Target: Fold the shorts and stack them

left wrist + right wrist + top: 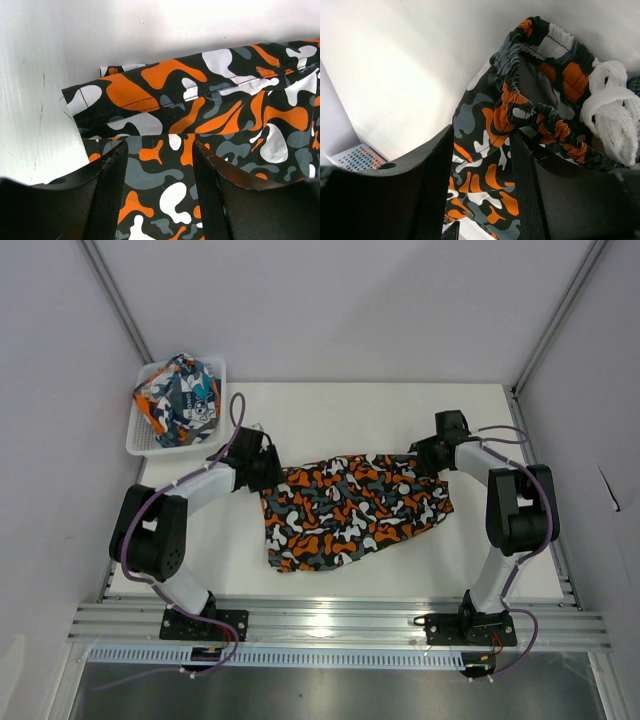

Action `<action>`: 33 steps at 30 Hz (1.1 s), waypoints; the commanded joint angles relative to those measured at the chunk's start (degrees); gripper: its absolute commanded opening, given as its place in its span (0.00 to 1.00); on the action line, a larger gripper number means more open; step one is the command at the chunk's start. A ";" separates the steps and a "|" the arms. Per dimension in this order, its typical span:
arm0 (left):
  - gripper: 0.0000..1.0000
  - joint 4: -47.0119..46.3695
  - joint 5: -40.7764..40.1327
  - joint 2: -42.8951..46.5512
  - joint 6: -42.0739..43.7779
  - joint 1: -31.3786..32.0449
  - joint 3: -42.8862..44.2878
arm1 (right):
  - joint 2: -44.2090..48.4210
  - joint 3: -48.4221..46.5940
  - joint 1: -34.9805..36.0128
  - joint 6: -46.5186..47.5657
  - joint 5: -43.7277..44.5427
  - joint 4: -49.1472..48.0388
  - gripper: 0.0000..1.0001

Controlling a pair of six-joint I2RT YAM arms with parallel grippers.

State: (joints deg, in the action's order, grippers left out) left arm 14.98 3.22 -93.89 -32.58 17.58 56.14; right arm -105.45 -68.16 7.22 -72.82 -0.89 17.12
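The camouflage shorts (350, 510) lie spread across the middle of the table, crumpled, with the waistband to the right. My left gripper (268, 472) sits at their upper left corner. In the left wrist view it (160, 170) stands open, its jaws straddling the flat hem fabric (165, 100). My right gripper (425, 455) is at the upper right corner. In the right wrist view it (480, 175) is open around the fabric, and the gathered waistband (540, 117) lies against its right finger. The second, teal and orange shorts (182, 398) sit bundled in the basket.
A white mesh basket (140, 440) stands at the table's back left corner. A knotted white drawstring (612, 117) hangs at the waistband beside my right gripper. Metal frame posts rise at both back corners, and a rail runs along the near edge.
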 commanded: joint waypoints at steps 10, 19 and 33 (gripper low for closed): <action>0.55 -1.98 -0.76 9.59 -0.73 1.39 -4.81 | -2.48 -2.24 1.74 -4.35 5.02 0.81 0.11; 0.55 -1.18 -7.44 21.80 -1.70 15.97 -10.16 | 0.24 -2.94 1.83 -5.67 7.13 1.59 0.00; 0.54 -14.08 -3.84 26.38 -8.99 28.90 -25.97 | -0.63 -7.07 1.21 -7.25 5.46 2.30 0.00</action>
State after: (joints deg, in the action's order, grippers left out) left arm 7.40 -1.10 -69.54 -37.89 44.95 34.35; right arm -107.15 -72.10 8.73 -78.48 3.66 19.49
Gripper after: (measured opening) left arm 0.546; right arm 0.009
